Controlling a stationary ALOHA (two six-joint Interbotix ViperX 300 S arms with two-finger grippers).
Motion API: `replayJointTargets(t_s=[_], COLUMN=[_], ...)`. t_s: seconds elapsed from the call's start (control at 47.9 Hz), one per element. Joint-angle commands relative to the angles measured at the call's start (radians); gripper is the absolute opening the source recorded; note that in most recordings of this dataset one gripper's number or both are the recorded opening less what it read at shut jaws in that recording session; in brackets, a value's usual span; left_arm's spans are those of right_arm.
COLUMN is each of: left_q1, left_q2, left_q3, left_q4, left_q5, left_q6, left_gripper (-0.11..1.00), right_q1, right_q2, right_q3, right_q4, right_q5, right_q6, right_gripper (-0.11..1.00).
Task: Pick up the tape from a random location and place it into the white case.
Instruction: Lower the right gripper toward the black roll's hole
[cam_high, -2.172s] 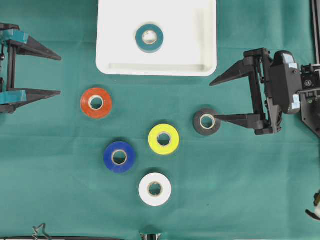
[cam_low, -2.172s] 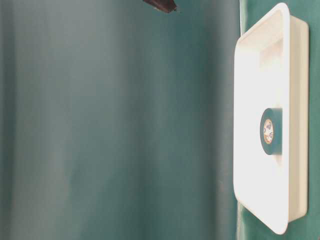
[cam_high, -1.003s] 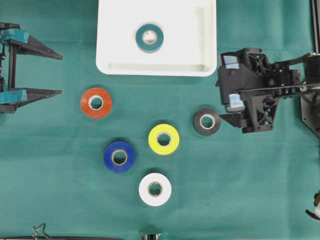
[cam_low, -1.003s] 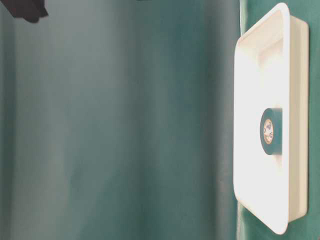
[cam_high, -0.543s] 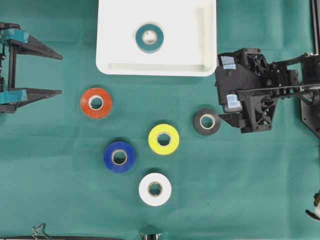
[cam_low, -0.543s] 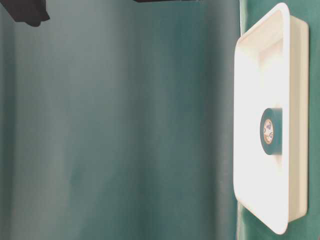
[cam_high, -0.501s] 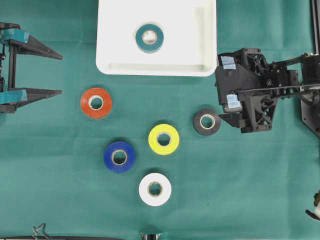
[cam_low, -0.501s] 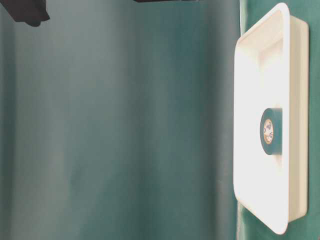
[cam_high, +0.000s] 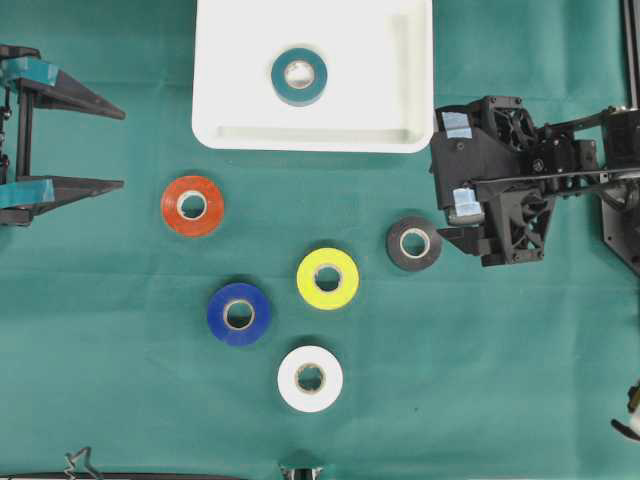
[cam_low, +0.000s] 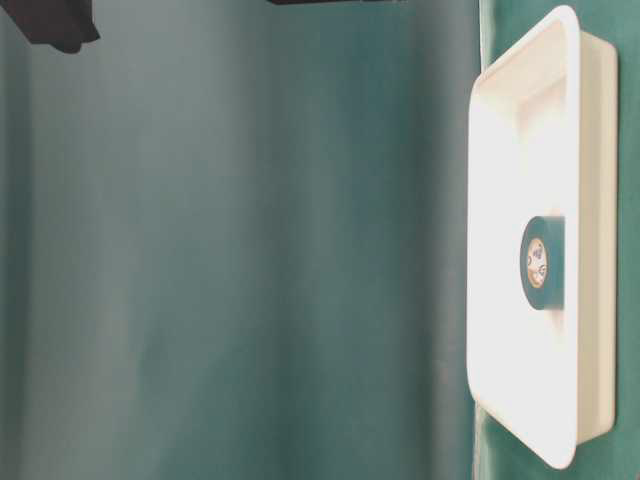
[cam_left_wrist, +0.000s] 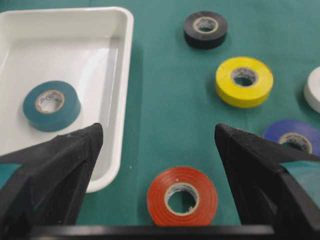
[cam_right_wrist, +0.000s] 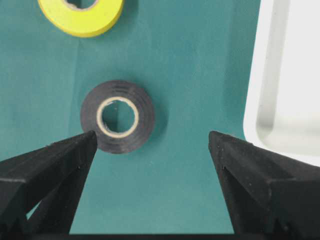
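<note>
Black tape (cam_right_wrist: 117, 123) is lying flat; the right gripper (cam_right_wrist: 152, 150), jaws wide apart, is needing to slide left and straddle it.

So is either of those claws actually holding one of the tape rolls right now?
No, nothing is held. The right gripper is open, with the black tape lying flat on the cloth near one finger, ungripped. The left gripper is open and empty too.

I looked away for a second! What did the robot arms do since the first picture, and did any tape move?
The right gripper turned from lying flat to pointing down beside the black tape, jaws open, gripping nothing. The left gripper stayed open at the edge. No tape moved: the teal roll stays in the white case, the rest stay on the cloth.
</note>
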Motion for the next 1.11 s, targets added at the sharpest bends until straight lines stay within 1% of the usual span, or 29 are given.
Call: replayJointTargets(t_s=[0.0,0.125,0.272,0.439,0.794,1.086], left_q1=[0.003,0.003,0.002,0.003,0.003,0.002], left_q2=[0.003,0.003,0.003,0.003,0.003,0.003], left_q3=[-0.009,-0.009,-0.009,-0.009,-0.009,-0.009], left_q4=[-0.002,-0.002,-0.002,-0.002,-0.002,-0.002], left_q5=[-0.005,-0.005,-0.005,-0.008,-0.008,-0.008], left_q6=[-0.002,-0.002,-0.002,-0.002,-0.002,-0.002], left_gripper=[0.98,0.98,0.98,0.98,0.98,0.98], right_q1=[-0.002,-0.002,-0.002,0.0,0.0,-0.003], right_q2=[-0.005,0.005,0.044,0.123,0.278,0.341], right_q3=[-0.02,-0.005,0.023,0.051,0.075,0.078], right_q4=[0.0,-0.002,0.0,0.0,-0.002,-0.002], right_q5=[-0.011,-0.026,-0.084,-0.15,-0.324,-0.36], right_q6=[0.008,0.012,0.023,0.043,0.043,0.043], right_gripper=[0.91,0.91,0.91,0.91,0.91,0.91])
